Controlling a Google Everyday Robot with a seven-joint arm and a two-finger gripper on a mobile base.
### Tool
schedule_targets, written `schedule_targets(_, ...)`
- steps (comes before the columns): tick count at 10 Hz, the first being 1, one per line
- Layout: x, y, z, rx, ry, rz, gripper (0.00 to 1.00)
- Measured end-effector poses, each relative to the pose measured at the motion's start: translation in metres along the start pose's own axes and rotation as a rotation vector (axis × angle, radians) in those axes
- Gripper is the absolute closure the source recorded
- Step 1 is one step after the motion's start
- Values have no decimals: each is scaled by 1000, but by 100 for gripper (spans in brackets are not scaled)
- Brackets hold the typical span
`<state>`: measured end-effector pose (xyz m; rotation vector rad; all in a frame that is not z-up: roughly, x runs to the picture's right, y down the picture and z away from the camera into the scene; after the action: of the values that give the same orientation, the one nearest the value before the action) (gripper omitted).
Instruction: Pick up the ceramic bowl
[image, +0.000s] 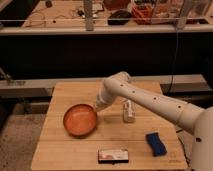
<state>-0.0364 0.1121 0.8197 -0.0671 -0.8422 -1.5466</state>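
Observation:
The ceramic bowl (79, 121) is round, shallow and glossy orange, and it sits on the left half of the wooden table (60, 150). My white arm reaches in from the right edge of the view and bends down toward it. The gripper (96, 106) points down at the bowl's upper right rim and is held a little above it. The arm's wrist leaves the gripper's tip in view.
A small white object (128, 111) stands just right of the gripper. A blue sponge-like block (156, 143) lies at the front right. A flat packet (113, 155) lies near the front edge. Behind the table run a dark ledge and a cluttered bench.

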Motion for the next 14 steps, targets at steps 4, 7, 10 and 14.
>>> schedule_targets(4, 2, 4, -3, 9, -8, 6, 88)
schedule_targets(7, 3, 4, 0, 19, -14, 9, 76)
schedule_targets(10, 3, 5, 2, 23, -20, 14, 59)
schedule_targets(14, 5, 6, 1, 29, -26, 20, 83)
